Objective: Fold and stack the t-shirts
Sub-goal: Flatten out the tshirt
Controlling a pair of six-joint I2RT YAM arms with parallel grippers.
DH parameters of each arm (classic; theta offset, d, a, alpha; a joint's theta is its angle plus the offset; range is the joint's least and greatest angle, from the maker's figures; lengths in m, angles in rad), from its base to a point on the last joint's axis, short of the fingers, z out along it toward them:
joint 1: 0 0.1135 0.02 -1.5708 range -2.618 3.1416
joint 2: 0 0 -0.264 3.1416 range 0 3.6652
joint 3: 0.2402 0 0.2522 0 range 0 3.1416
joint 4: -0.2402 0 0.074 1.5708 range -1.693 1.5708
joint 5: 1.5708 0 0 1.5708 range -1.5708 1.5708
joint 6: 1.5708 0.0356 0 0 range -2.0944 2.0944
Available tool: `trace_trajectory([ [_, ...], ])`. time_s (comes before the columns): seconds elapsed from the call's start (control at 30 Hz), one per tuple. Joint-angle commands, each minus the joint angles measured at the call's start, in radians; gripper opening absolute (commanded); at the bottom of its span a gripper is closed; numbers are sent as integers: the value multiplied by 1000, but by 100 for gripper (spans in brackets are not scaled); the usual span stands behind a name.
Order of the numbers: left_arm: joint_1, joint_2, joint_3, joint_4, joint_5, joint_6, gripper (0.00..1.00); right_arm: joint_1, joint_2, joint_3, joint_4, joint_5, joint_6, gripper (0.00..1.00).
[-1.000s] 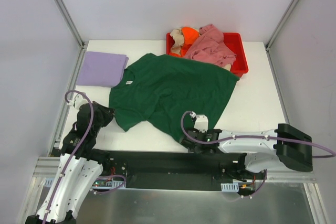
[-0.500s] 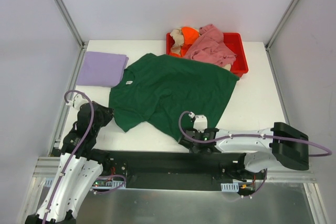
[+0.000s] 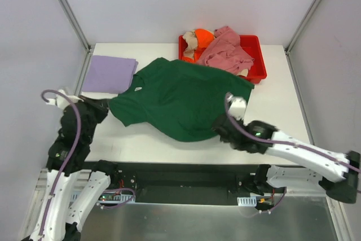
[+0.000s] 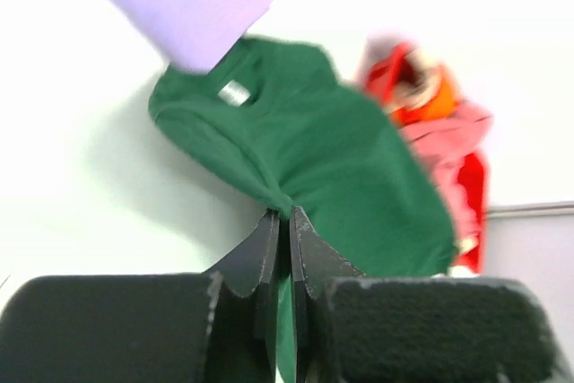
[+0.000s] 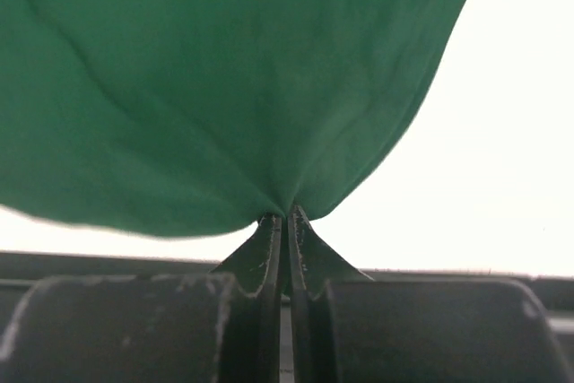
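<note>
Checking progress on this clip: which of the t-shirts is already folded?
The lavender cloth t-shirt, a flat rectangle at far left; the dark green cloth t-shirt is spread open, and crumpled shirts fill the red plastic tray.

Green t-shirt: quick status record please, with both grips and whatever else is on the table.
green t-shirt: unfolded, spread across mid-table, collar label facing up
left gripper: shut on the shirt's left end
right gripper: shut on its near right edge
lavender t-shirt: folded flat, far left corner of the table
red tray: back edge, just right of centre, holds a loose heap
in tray: pink t-shirt, orange t-shirt, beige t-shirt, all crumpled
folded so far: lavender only
</note>
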Motion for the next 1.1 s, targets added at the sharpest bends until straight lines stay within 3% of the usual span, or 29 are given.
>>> trace_trajectory([
  [0.0,6,15,296,43,-89,82,0,-53,-197,329,-176,298,-267,0],
  [0.1,6,18,497,55,-87,114,0,-54,-308,486,-89,277,-430,0],
  [0.27,6,91,795,106,57,220,0,-53,-371,703,28,-77,-613,0],
  [0.5,6,197,1160,107,195,300,0,-53,-333,943,44,-428,-650,1],
  [0.63,6,242,1254,132,192,318,0,-54,-298,1056,38,-482,-659,1],
  [0.73,6,318,1328,141,186,344,0,-54,-276,1112,16,-375,-702,0],
  [0.83,6,389,1328,143,186,356,0,-54,-282,1071,33,-100,-771,0],
  [0.93,6,427,1219,175,131,363,0,-54,-299,951,128,233,-861,1],
  [1.07,6,493,1003,265,63,389,0,-59,-273,691,399,640,-1082,1],
])
